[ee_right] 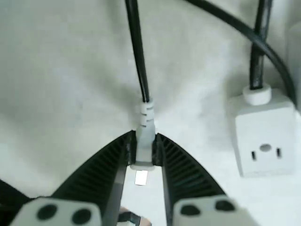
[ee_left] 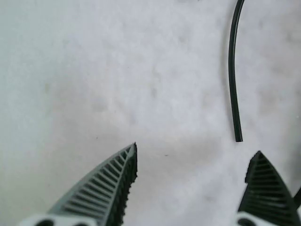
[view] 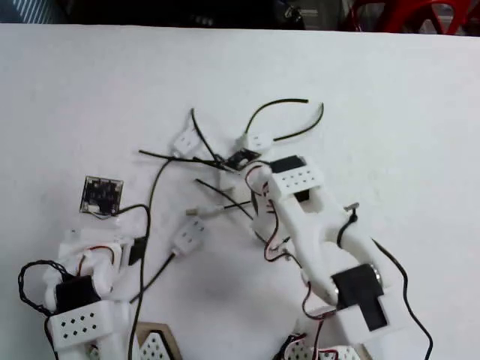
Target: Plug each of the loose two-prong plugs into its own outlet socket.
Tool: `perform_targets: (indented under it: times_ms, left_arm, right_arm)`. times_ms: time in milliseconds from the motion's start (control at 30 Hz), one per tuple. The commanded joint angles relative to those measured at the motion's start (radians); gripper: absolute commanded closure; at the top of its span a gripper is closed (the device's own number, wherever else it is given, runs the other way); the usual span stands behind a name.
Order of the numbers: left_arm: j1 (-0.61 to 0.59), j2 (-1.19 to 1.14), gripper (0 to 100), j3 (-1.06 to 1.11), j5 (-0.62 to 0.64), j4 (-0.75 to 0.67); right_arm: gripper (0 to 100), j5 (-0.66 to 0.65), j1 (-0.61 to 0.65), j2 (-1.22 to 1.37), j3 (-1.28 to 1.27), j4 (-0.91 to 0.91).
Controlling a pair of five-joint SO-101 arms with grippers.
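My right gripper (ee_right: 144, 139) is shut on a pale two-prong plug (ee_right: 145, 128), whose black cable (ee_right: 136, 52) runs away across the table. A metal prong (ee_right: 141, 178) shows between the fingers. Beside it lies a white outlet socket (ee_right: 264, 136) with its own black cable. From above, the right gripper (view: 238, 160) sits next to that socket (view: 256, 141). Two more white sockets (view: 185, 142) (view: 191, 234) lie on the table, and another loose plug (view: 196, 212) rests between them. My left gripper (ee_left: 195, 153) stands open over bare table near a black cable end (ee_left: 237, 136); from above it (view: 135, 250) is at the near left.
The small dark circuit board (view: 101, 195) left of the tangled black cables (view: 277, 105) is my left arm's wrist camera. The white table (view: 390, 112) has free room at the right and the far side. Red objects (view: 420, 15) stand beyond the far edge.
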State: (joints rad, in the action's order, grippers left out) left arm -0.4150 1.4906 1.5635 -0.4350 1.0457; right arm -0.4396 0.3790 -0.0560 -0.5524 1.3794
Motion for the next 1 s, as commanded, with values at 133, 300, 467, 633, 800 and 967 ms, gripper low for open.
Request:
perform_targets:
  times_ms: [133, 300, 467, 633, 800, 967]
  left_arm:
    - [-0.004, 0.013, 64, -0.006, 0.006, -0.018]
    - [-0.002, 0.013, 64, -0.029, 0.012, -0.026]
    - [0.036, 0.013, 65, -0.144, 0.04, -0.025]
    - [0.12, 0.013, 64, -0.281, 0.216, -0.025]
    - [0.237, 0.013, 64, -0.356, 0.321, -0.025]
    - [0.338, 0.013, 64, -0.442, 0.377, -0.026]
  right_arm:
    - [98.2, 0.008, -0.012, -0.412, 0.112, 0.252]
    - [98.2, 0.015, -0.01, -0.679, 0.126, 0.289]
    - [98.1, 0.06, 0.036, -0.839, 0.118, 0.265]
    - [98.1, 0.258, 0.16, -0.892, 0.118, 0.185]
    - [98.1, 0.385, 0.325, -0.892, 0.118, 0.104]
    - [98.1, 0.451, 0.461, -0.897, 0.091, 0.025]
